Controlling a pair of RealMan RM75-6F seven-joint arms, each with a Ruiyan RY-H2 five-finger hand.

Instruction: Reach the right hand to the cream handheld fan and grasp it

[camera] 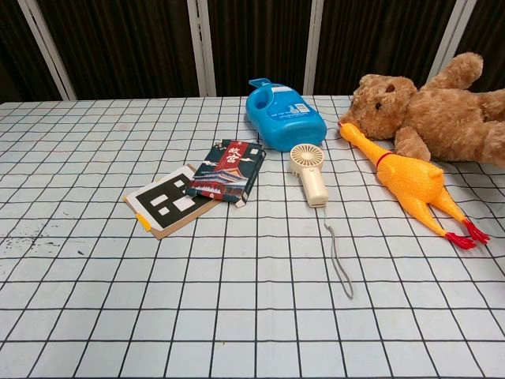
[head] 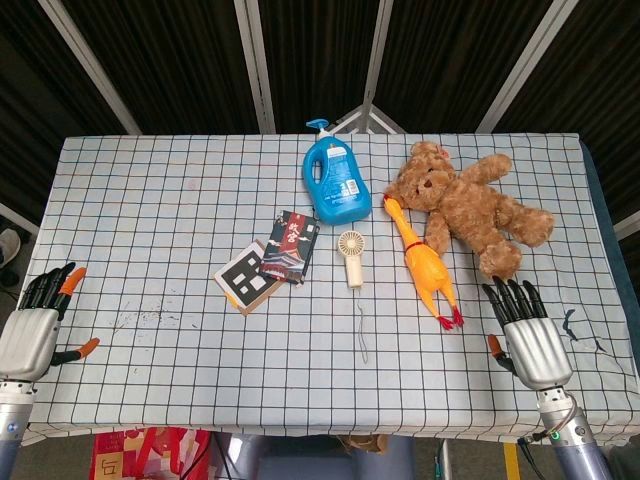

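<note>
Near mid-table lies the fan, flat on the checked cloth, round head towards the blue bottle and handle towards the robot, so the handle looks the likelier part to grasp. Its cord trails nearer the front edge. Just right lies the rubber chicken, head against the teddy; it sits between fan and right hand, so the reach probably must pass over or around it. That hand hovers near the front right edge, fingers straight and slightly apart, holding nothing. Left of the fan lie a dark box and a marker card. At the far left edge the left hand is spread and empty.
</note>
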